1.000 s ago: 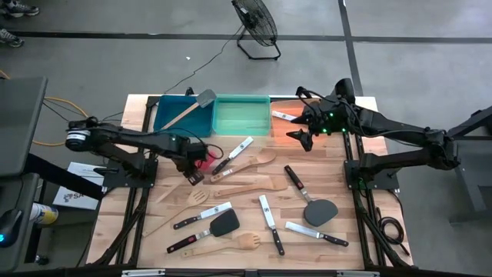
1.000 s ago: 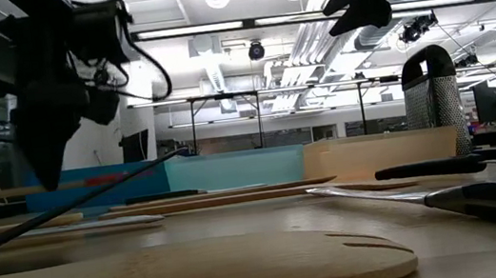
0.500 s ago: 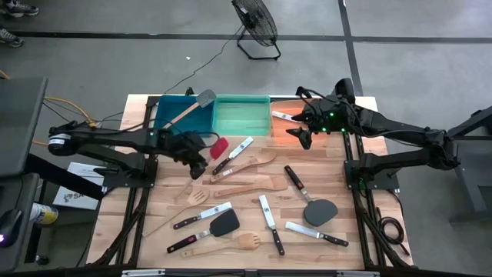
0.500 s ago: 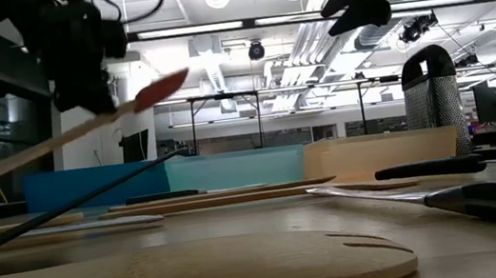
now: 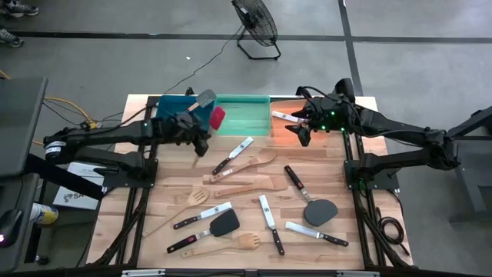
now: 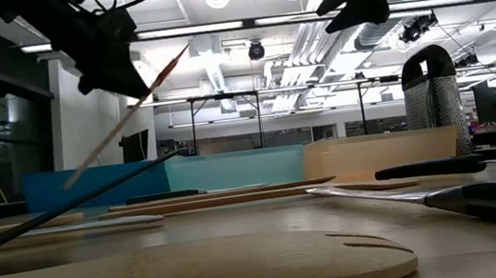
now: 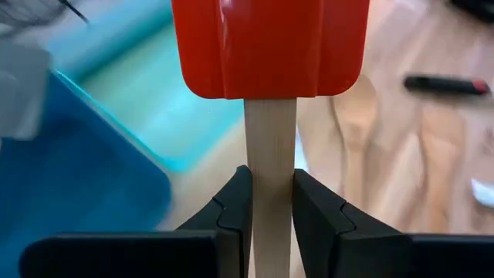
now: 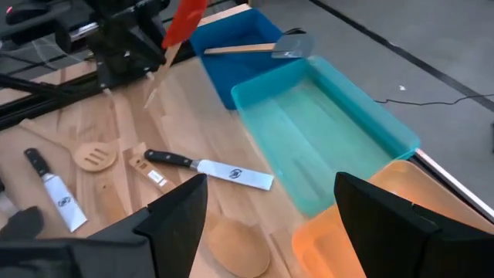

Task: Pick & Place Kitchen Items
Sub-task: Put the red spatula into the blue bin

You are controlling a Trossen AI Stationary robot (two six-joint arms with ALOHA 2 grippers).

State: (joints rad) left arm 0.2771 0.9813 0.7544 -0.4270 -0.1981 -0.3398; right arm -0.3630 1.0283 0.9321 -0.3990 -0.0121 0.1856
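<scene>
Overhead, the left gripper (image 5: 201, 139) is seen clamped on the pale wooden handle of the red-headed spatula (image 5: 217, 118), which is carried clear of the table; in the left wrist view both dark fingers (image 7: 235, 210) are pressed flat against the handle just below the red head, with no gap visible. From the gripper the red head points toward one o'clock and lies over the seam between the blue bin (image 5: 171, 114) and the green bin (image 5: 242, 115). The step in hand is judged to be the carry to a bin; it would be done well if the handle were kept tilted up, as the low view shows it, until the head is fully past the near rim, and if release were held off until the whole length sits over one bin only. The blue bin already holds a wooden-handled turner (image 5: 192, 107) lying across it, so a landing there could be fouled; the green bin looks free. Open room is found at six o'clock of the gripper, before the knife (image 5: 233, 155) and wooden spoons (image 5: 250, 162) begin. The right gripper (image 5: 302, 135) hangs spread wide and holding nothing, at three o'clock over the orange bin (image 5: 288, 123), well apart.
</scene>
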